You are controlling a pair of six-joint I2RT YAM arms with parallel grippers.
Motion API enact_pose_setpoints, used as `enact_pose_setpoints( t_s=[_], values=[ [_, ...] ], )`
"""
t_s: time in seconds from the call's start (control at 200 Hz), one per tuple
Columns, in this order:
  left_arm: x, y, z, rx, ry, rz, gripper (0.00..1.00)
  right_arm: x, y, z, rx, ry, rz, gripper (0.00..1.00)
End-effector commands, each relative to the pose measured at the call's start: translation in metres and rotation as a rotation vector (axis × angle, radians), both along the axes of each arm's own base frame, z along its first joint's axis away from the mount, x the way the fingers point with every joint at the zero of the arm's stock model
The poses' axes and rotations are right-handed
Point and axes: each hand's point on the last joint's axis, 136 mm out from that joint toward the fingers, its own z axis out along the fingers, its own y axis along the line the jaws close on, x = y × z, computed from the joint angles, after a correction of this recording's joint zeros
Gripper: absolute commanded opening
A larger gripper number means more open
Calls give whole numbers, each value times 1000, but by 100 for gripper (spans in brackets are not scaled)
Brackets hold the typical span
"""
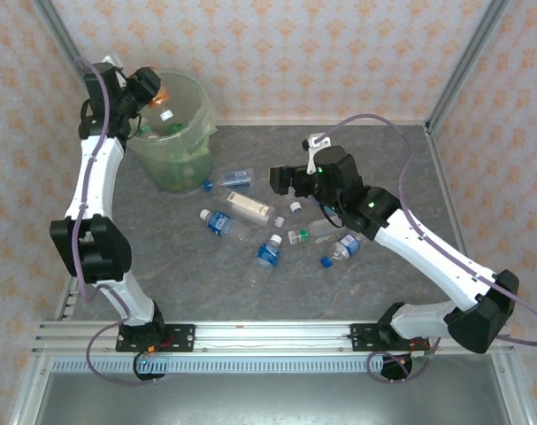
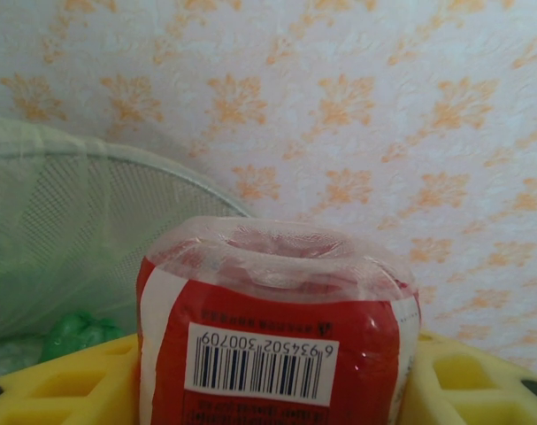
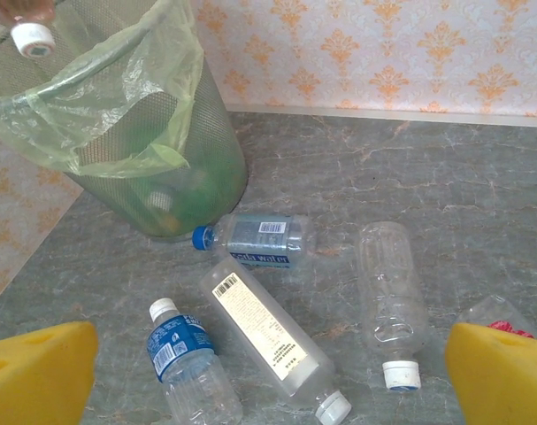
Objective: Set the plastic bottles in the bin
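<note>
My left gripper [image 1: 153,90] is raised over the bin [image 1: 162,164] and is letting go of a red-labelled plastic bottle [image 2: 268,310], still between the yellow fingers [image 2: 47,381]. That bottle's white cap [image 3: 31,38] hangs above the bin's rim [image 3: 118,80]. Several plastic bottles lie on the table: a blue-capped one [image 3: 255,239] beside the bin, a long one with a cream label [image 3: 268,332], a blue-labelled one [image 3: 188,359] and a clear one [image 3: 392,301]. My right gripper [image 1: 281,180] hovers open above them with nothing between its pads [image 3: 38,372].
More bottles lie toward the right arm: one with a blue label [image 1: 268,252], one with a green cap [image 1: 299,235], another blue-labelled one [image 1: 343,248]. The bin stands in the far left corner by the patterned wall. A metal rail [image 1: 268,336] runs along the near edge.
</note>
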Motion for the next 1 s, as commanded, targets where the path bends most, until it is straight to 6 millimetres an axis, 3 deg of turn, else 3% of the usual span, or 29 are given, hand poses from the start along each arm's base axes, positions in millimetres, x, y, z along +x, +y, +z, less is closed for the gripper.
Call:
enact_pose_setpoints(
  t_s=[0.0, 0.255, 0.345, 0.47, 0.831, 0.991],
  values=[
    [6, -15, 1, 82, 25, -28, 56, 3, -9, 20, 29, -48, -36, 100],
    [21, -39, -22, 158, 109, -83, 63, 3, -13, 17, 31, -39, -51, 100],
    [19, -43, -22, 172, 119, -84, 82, 3, -12, 16, 34, -36, -51, 100],
    [13, -40, -15, 186, 119, -63, 96, 3, -11, 15, 38, -33, -50, 100],
    [-18, -51, 25, 162, 37, -95, 99, 4, -7, 9, 61, -17, -45, 100],
    [-38, -65, 30, 150, 17, -125, 99, 3, -4, -1, 73, 20, -45, 100]
  ],
)
